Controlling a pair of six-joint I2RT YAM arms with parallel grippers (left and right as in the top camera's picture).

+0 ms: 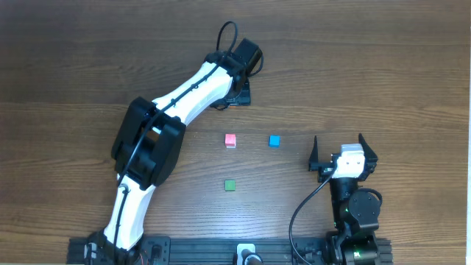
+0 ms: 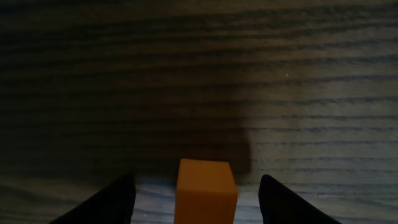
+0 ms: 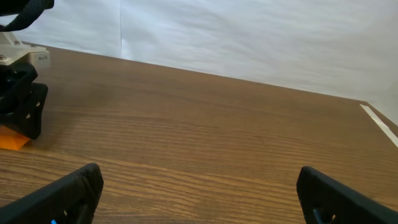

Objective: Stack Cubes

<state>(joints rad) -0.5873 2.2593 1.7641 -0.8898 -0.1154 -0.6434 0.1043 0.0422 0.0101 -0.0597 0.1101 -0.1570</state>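
Observation:
An orange cube sits on the wooden table between the fingers of my left gripper, which is open with a gap on each side of the cube. In the top view the left gripper is far up the table, covering that cube. A pink cube, a blue cube and a green cube lie apart in the middle. My right gripper stands open and empty to the right of the blue cube. From the right wrist view, the orange cube peeks out under the left gripper.
The wooden table has bare surface at the right and far left. A white wall rises behind the table's far edge. A strip of white tape marks the table near that edge.

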